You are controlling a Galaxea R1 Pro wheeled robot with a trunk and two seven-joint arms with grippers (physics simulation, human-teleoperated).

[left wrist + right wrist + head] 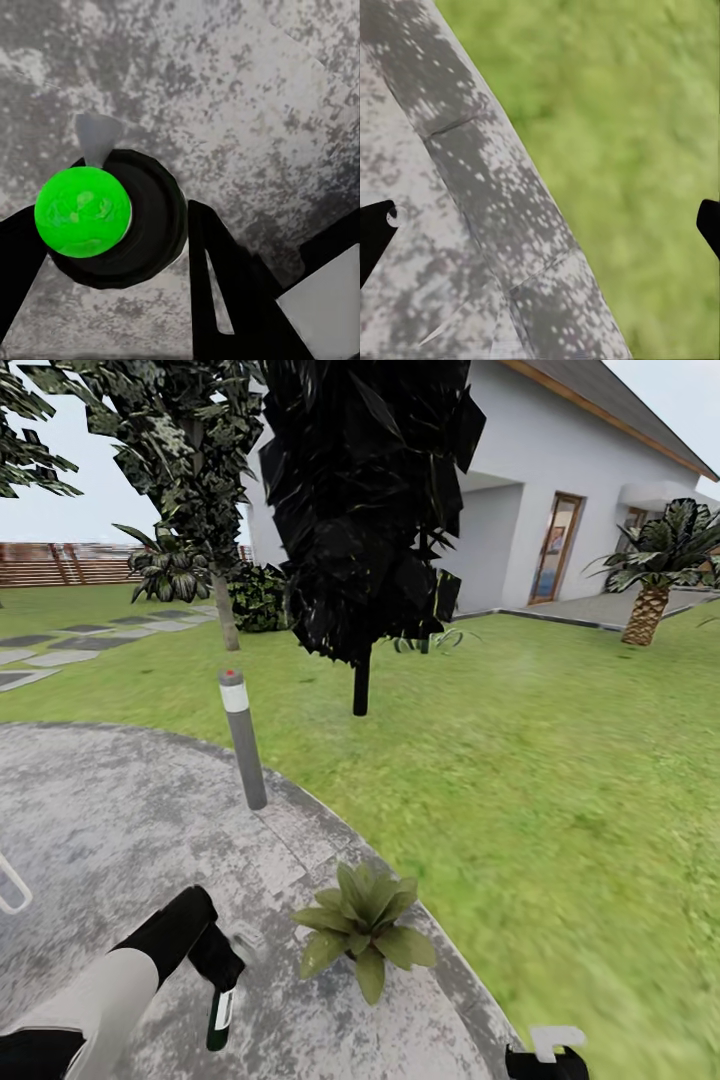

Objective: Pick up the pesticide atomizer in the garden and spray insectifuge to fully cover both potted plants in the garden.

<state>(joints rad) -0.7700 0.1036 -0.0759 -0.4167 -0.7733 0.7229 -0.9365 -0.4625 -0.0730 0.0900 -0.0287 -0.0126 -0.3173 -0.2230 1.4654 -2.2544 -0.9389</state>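
Firmly around pesticide atomizer (221, 1015): left gripper (226, 972).

The patio (120, 830) is showing mottled grey with pale flecks, the lawn (560, 780) bright green. The plant (362, 925) is wearing green leaves with paler speckling. The bottle (220, 1015) is looking dark green-black with a white label; in the left wrist view its end (84, 212) is glowing vivid green inside a black ring. The lamp (243, 740) is grey with a white band and a red dot. The house (560, 490) is white, the fence (60, 565) brown, and the nearest tree (365, 510) almost black.
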